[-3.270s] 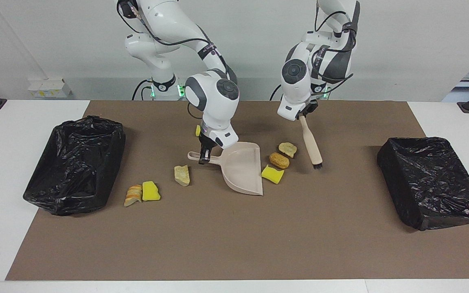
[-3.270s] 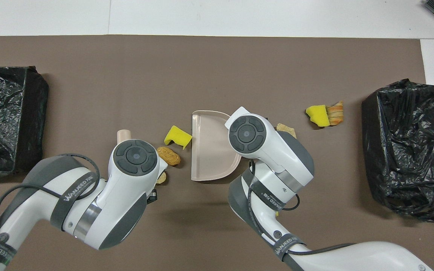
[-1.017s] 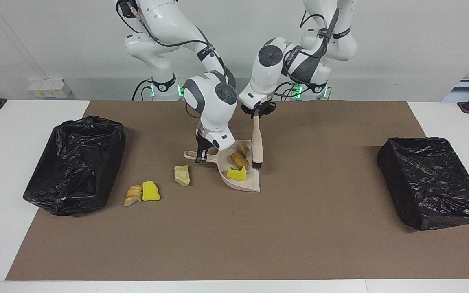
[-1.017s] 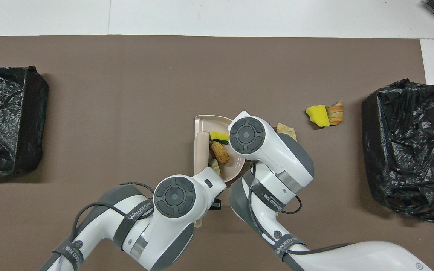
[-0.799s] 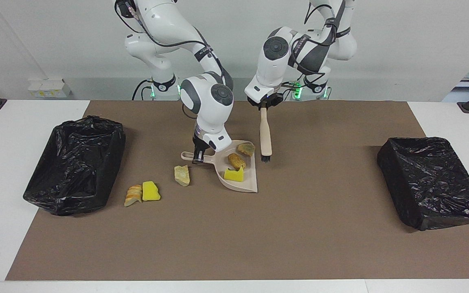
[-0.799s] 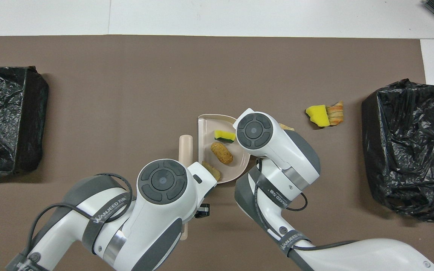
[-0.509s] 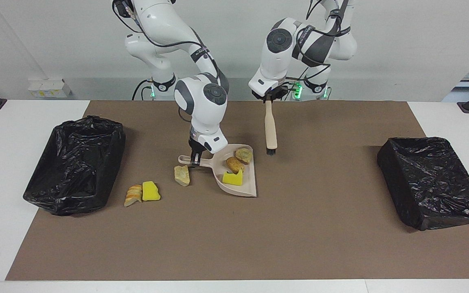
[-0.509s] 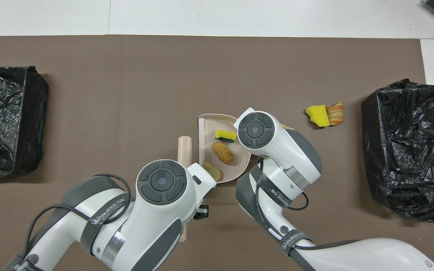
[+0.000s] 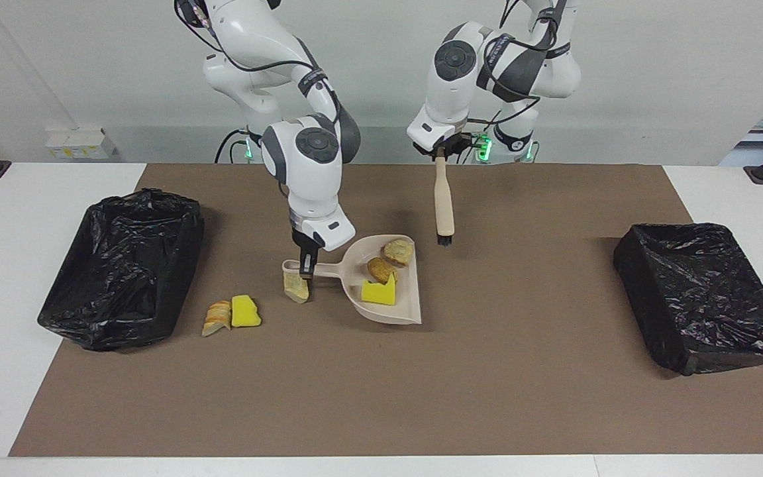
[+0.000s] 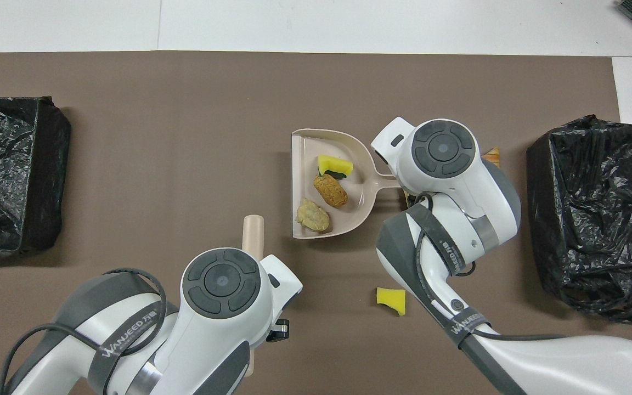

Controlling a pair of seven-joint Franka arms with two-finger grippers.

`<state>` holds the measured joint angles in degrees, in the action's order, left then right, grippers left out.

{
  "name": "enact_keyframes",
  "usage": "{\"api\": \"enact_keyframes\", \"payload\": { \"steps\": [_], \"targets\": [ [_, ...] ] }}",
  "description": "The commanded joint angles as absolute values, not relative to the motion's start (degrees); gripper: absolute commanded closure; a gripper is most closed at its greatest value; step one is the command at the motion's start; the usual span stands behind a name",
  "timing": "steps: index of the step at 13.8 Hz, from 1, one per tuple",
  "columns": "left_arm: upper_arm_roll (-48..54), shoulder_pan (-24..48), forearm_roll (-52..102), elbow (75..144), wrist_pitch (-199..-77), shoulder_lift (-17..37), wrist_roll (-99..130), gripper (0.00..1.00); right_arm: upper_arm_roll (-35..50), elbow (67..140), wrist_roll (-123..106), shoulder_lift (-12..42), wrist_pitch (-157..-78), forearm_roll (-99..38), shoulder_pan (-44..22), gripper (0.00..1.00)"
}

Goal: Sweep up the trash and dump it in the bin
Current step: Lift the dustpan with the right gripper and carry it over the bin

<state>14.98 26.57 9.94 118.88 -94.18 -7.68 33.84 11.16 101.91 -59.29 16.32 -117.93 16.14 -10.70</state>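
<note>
Moved: dustpan (image 9: 387, 286) is now sitting farther from the robots and more toward the right arm's end than a moment ago, and the brush (image 9: 443, 200) is hanging higher, away from the pan
Trash in pan: three pieces are lying in the dustpan, a yellow chunk (image 9: 379, 292), a brown lump (image 9: 381, 268) and a tan lump (image 9: 398, 251)
Trash on mat: a tan piece (image 9: 296, 286) is lying just under the pan's handle; a bread piece (image 9: 217, 318) and a yellow piece (image 9: 245, 311) are touching each other near the bin; one small yellow bit (image 10: 391, 299) is lying nearer the robots
Right gripper (image 9: 306, 259): it is squeezing the dustpan's handle tight
Left gripper (image 9: 440, 154): it is squeezing the top of the brush, bristles pointing down over the brown mat (image 9: 520, 384)
Bins: one black bin (image 9: 123, 255) is sitting at the right arm's end, another black bin (image 9: 703, 295) at the left arm's end
</note>
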Motion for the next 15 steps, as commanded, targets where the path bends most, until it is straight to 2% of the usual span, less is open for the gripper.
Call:
{"api": "enact_keyframes", "payload": {
  "steps": [1,8,15],
  "targets": [
    [15.3,26.0,10.1,120.4,-94.5,-9.8,34.3,1.00,11.5,99.0,-64.1,15.8,-114.2,14.5,-8.6,1.00],
    [15.3,26.4,10.2,120.4,-94.9,-9.4,34.6,1.00,11.4,91.6,-71.3,15.9,-104.6,14.6,-2.4,1.00],
    [15.3,26.2,10.2,121.5,-96.9,-9.1,34.7,1.00,11.2,92.0,-86.7,11.8,-102.0,14.7,9.5,1.00]
  ]
}}
